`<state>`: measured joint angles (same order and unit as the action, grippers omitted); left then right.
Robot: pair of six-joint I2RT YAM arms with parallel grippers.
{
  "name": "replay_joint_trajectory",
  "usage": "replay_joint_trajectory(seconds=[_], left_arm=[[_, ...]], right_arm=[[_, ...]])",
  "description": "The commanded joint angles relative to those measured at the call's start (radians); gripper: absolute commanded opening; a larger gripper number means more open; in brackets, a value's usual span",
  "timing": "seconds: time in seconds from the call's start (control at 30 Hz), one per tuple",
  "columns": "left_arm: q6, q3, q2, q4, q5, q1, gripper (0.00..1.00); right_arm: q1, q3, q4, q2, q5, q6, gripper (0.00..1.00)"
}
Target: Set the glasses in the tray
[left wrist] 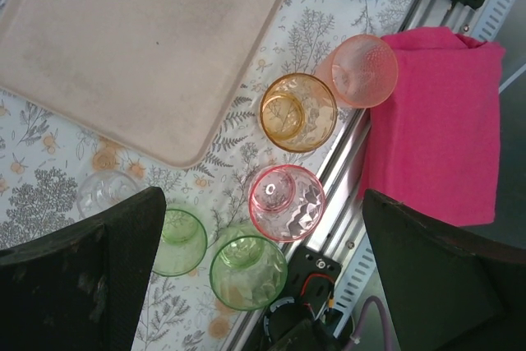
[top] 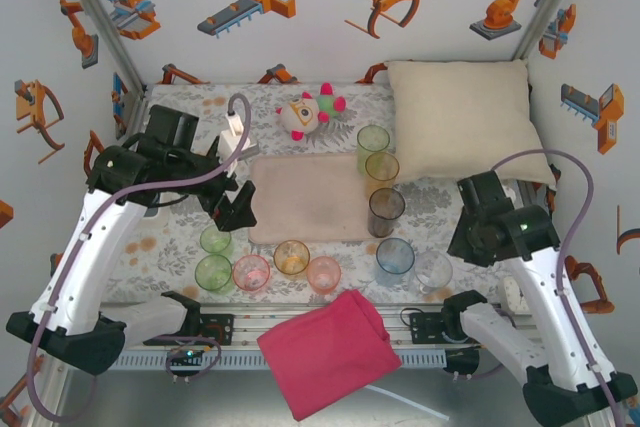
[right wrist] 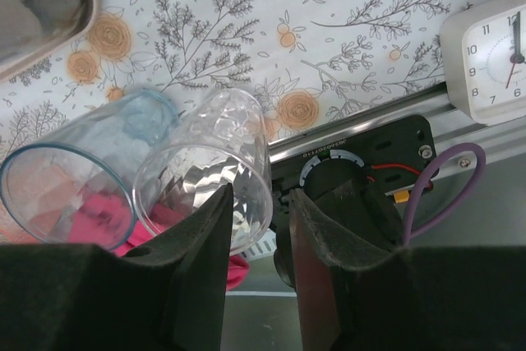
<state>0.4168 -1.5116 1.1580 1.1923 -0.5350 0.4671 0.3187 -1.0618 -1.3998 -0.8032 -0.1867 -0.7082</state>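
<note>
My right gripper (right wrist: pixel 263 192) is closest to the lens, at the bottom of the right wrist view. Its 2 dark fingers stand close together with only a slim gap. The rim of the clear glass (right wrist: pixel 205 174) lines up with that gap, but I am above it, not pinching it. The blue glass (right wrist: pixel 78 174) touches the clear one on its left. A white clock (right wrist: pixel 493 51) lies at the right edge.

My left gripper (left wrist: pixel 263 195) is spread wide and holds nothing. Beneath it, in the lower middle of the left wrist view, stand the pink glass (left wrist: pixel 287 202) and the green glass (left wrist: pixel 248 273). The orange glass (left wrist: pixel 298 112) and the peach glass (left wrist: pixel 364 70) stand above them. The tray (left wrist: pixel 148 39) takes the upper left of that view.

From above, the tray lies mid-frame on the flowered cloth (top: pixel 440 197), with the glasses along its lower and right sides. The smoky glass (top: pixel 386 212), the yellow glass (top: pixel 381 169) and the tall green glass (top: pixel 373 140) form a column by its right edge. A pink cloth (top: pixel 330 352) lies at bottom centre.
</note>
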Motion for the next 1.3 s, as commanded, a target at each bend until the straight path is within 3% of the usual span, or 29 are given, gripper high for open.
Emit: replay_joint_trajectory(seconds=[0.0,0.83,1.27], left_arm=[[-0.02,-0.025,0.001,0.003,-0.038,0.007,0.97],[-0.016,-0.021,-0.006,0.0,-0.048,0.011,0.97],[-0.017,-0.021,-0.002,0.0,-0.056,0.018,0.97]], right_arm=[[0.008,0.03,-0.013,0.022,0.036,-0.019,0.35],[0.007,0.107,-0.003,-0.007,0.082,0.001,0.35],[0.008,0.151,0.041,0.001,0.054,-0.026,0.29]])
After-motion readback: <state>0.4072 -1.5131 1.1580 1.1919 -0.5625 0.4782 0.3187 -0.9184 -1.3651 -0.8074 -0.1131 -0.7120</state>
